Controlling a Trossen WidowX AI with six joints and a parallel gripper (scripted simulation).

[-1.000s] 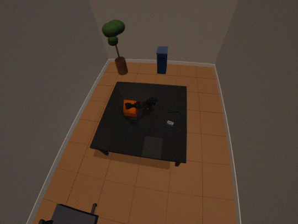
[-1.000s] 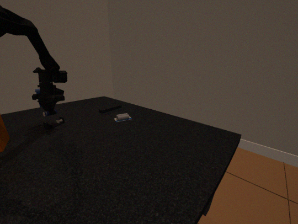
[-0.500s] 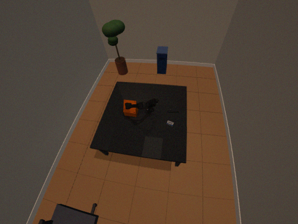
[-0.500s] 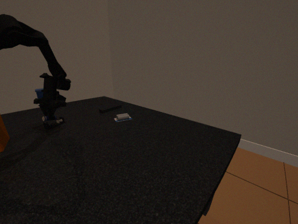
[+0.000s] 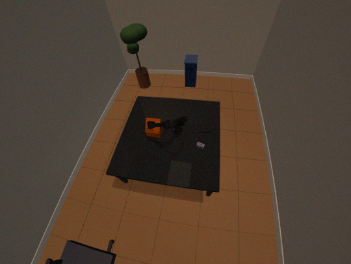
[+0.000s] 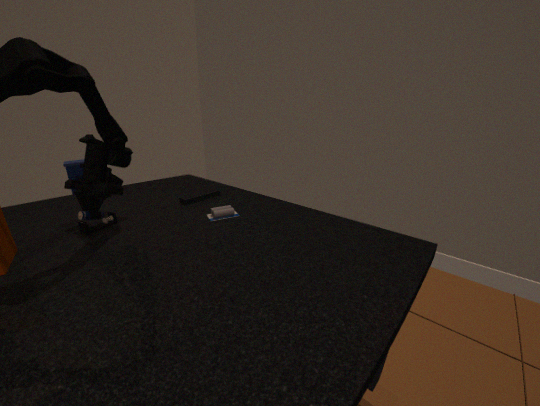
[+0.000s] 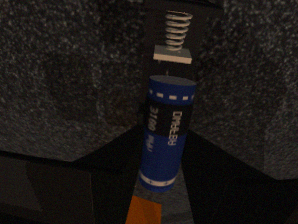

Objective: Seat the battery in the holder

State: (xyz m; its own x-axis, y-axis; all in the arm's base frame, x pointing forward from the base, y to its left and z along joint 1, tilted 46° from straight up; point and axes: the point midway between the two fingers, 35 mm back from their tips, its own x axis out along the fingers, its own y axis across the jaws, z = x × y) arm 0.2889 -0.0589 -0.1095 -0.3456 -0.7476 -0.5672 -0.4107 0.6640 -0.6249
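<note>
The battery (image 7: 167, 132) is a cylinder with a bright blue sleeve, a broad black band carrying pale lettering, a dashed white ring near one end and a paler white ring near the other. Its flat dark blue end face shows in the wrist view. The tool (image 6: 94, 207) is closed down on the battery, its fingers narrowly parted, with the sleeve gripped between them.

The battery's long axis runs lengthwise between the fingers in the wrist view, leaning slightly, with the dark blue end face toward the spring (image 7: 177, 32) and the white-ringed end away from it. A pale plate (image 7: 172, 54) at the near end of the spring lies between coil and battery; whether it touches the battery, I cannot tell.

Directly below the tool is the dark holder (image 6: 95, 226), on the black tabletop (image 5: 169, 153) (image 6: 225, 300). Whether the battery is fully down in it is too dark to tell.

Farther out from the tool, well apart from it, a dark bar (image 5: 205, 132) (image 6: 200, 198) lies near a small white-and-blue piece (image 5: 200, 145) (image 6: 223, 212) with a rounded top. On the other side stands the arm's orange base block (image 5: 154, 134) (image 6: 6, 245).
</note>
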